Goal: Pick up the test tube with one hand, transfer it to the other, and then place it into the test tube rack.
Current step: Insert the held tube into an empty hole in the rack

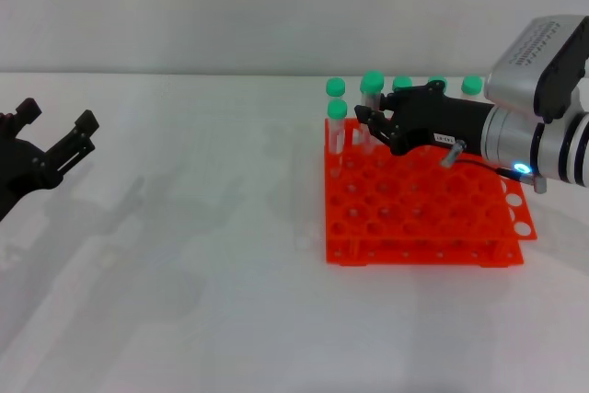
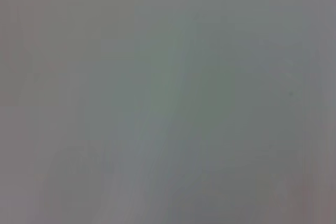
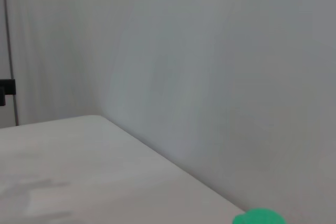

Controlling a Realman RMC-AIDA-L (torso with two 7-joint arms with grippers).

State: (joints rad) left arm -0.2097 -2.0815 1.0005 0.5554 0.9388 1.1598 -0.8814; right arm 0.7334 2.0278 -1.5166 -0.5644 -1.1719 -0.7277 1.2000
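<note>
White table point(image 1: 184, 319): broad matte surface filling the head view. Orange-red test tube rack point(image 1: 419, 213): square, two tiers, grid of round holes, standing toward the table's right edge. Right gripper point(image 1: 366, 121): black, on a silver-white arm with black bands, reaching over the rack's far edge; fingers narrow, closed around the test tube point(image 1: 371, 89). Tube upright between the fingertips, above the rack's far-left holes; slim clear body, round green cap showing above the fingers. Left gripper point(image 1: 57, 126): black, at the table's left edge, well apart from the rack, fingers spread wide, nothing between them. Other green-capped tubes point(image 1: 337, 117): along the rack's far row, and one at the left end of the second row.
</note>
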